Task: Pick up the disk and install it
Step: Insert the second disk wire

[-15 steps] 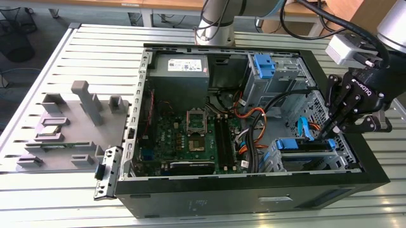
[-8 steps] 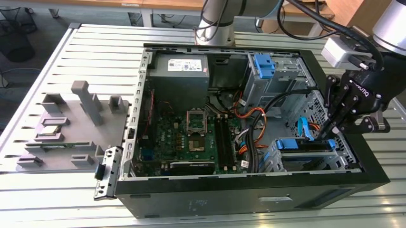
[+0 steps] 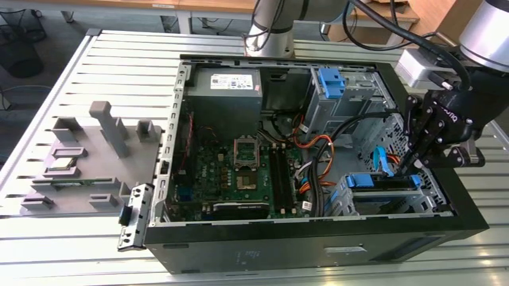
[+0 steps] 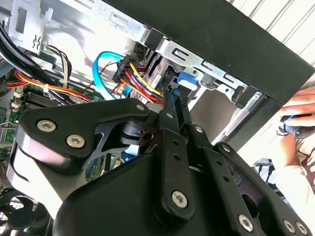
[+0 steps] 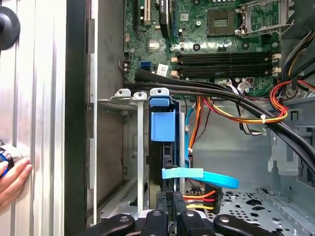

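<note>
The disk (image 3: pixel 372 182) sits in the metal drive cage (image 3: pixel 394 205) at the front right corner of the open computer case, and its blue carrier bracket shows on top. In the first wrist view the disk (image 5: pixel 162 128) stands edge-on in the cage slot, blue tab toward the motherboard. My gripper (image 3: pixel 413 164) hangs just above the cage. Its fingers are shut together, and the tips (image 5: pixel 172 216) are at the disk's rear end beside the power plug. In the second wrist view the gripper (image 4: pixel 176 96) points at the blue bracket (image 4: pixel 189 81). I cannot tell whether the tips touch it.
A light blue data cable (image 5: pixel 197 174) and red-yellow power wires (image 4: pixel 130 73) crowd the cage. A second blue caddy (image 3: pixel 330 80) and the grey power supply (image 3: pixel 226 83) sit at the case's far end. A person's hand (image 5: pixel 12 177) rests outside the case wall. Grey fixtures (image 3: pixel 87 155) stand at the exterior view's left.
</note>
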{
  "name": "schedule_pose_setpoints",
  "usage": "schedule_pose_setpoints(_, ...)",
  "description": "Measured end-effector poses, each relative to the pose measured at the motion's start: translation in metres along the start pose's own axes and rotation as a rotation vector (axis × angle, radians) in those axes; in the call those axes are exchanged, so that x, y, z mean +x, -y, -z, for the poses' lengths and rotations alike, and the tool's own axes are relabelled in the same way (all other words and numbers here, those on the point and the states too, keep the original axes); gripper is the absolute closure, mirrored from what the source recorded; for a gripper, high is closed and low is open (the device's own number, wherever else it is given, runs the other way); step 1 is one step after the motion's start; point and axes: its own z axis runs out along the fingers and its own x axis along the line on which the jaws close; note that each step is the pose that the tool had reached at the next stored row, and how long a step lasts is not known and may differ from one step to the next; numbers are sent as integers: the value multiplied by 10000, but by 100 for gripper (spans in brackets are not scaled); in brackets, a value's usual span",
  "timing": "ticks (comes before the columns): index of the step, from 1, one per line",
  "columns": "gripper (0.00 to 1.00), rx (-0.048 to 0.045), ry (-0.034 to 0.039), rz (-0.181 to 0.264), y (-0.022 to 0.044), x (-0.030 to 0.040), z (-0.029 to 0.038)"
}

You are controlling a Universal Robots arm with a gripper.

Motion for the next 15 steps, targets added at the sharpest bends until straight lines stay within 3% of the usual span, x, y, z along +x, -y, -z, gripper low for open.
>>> schedule_pose_setpoints(2,83,19,72,1,-1,6,-2)
schedule_pose_setpoints(5,83,34,251,0,-3,27,-4)
schedule_pose_setpoints(10,83,61,350,-2,-12,66,-9)
schedule_pose_setpoints(13,83,76,560,0,-18,83,-11)
schedule_pose_setpoints(15,83,77,586,0,-19,93,-13)
